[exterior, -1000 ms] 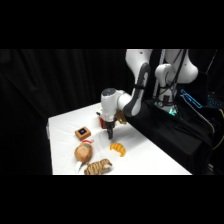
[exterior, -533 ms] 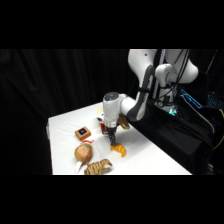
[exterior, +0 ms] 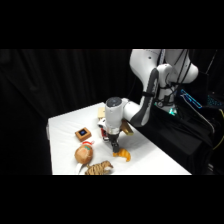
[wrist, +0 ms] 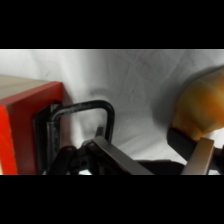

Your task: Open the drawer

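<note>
A white robot arm reaches from its base at the upper right of the side view, over a white worktop (exterior: pixel 65 130) set against black curtains. Its gripper (exterior: pixel 114 145) hangs low above the worktop's middle, pointing down.

The small tan wooden drawer with a red front face (exterior: pixel 102 128) sits on the worktop just behind the gripper; in the side view the gripper hides most of it, leaving only a sliver of red and tan showing. The wrist view shows it at close range: the red front (wrist: pixel 20 135) fills the left side, with the tan top above it. A dark wire handle (wrist: pixel 89 118) stands out from that front as a rounded loop. One metal finger (wrist: pixel 117 159) rises from the bottom edge right below the loop, very near it; whether it touches cannot be told. The other finger (wrist: pixel 201 156) stands well off to the right, so the fingers are spread apart and grip nothing.

Just beside that right finger lies a golden-orange croissant (exterior: pixel 122 154), seen in the wrist view as a rounded amber mass (wrist: pixel 200 107). Left of the drawer in the side view lies a small flat brown square block with a dark blue top (exterior: pixel 82 133). Nearer the front edge rest a rounded brown object (exterior: pixel 84 154) and a striped tiger toy (exterior: pixel 99 169).
</note>
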Controlling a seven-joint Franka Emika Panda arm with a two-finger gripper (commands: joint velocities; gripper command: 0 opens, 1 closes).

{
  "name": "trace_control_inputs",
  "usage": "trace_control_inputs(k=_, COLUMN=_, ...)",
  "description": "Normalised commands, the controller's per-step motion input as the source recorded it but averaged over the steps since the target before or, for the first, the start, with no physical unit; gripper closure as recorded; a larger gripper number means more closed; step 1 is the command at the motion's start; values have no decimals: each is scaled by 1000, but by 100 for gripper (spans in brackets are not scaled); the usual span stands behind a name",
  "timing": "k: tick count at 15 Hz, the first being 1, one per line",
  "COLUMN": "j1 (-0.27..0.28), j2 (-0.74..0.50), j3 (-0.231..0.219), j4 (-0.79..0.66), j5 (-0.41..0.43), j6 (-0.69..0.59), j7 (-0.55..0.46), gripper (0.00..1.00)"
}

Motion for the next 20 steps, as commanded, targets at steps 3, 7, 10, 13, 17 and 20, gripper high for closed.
trace_control_inputs(k=3, j1=187, j2=148, j3=86, j4=212, j5=104, j6=-53, j7=13, gripper=0)
trace_control_inputs(k=7, j1=244, j2=83, j3=19, j4=179, j5=46, j6=-108, j7=84, gripper=0)
trace_control_inputs(k=10, j1=190, j2=-27, j3=-27, j4=95, j5=-16, j6=-162, j7=85, gripper=0)
trace_control_inputs(k=13, j1=61, j2=-232, j3=-30, j4=-53, j5=-60, j6=-241, j7=-11, gripper=0)
trace_control_inputs(k=17, j1=-29, j2=-406, j3=-37, j4=-164, j5=-122, j6=-278, j7=-44, gripper=0)
trace_control_inputs(k=20, j1=-123, j2=-405, j3=49, j4=-159, j5=-136, j6=-271, j7=-79, gripper=0)
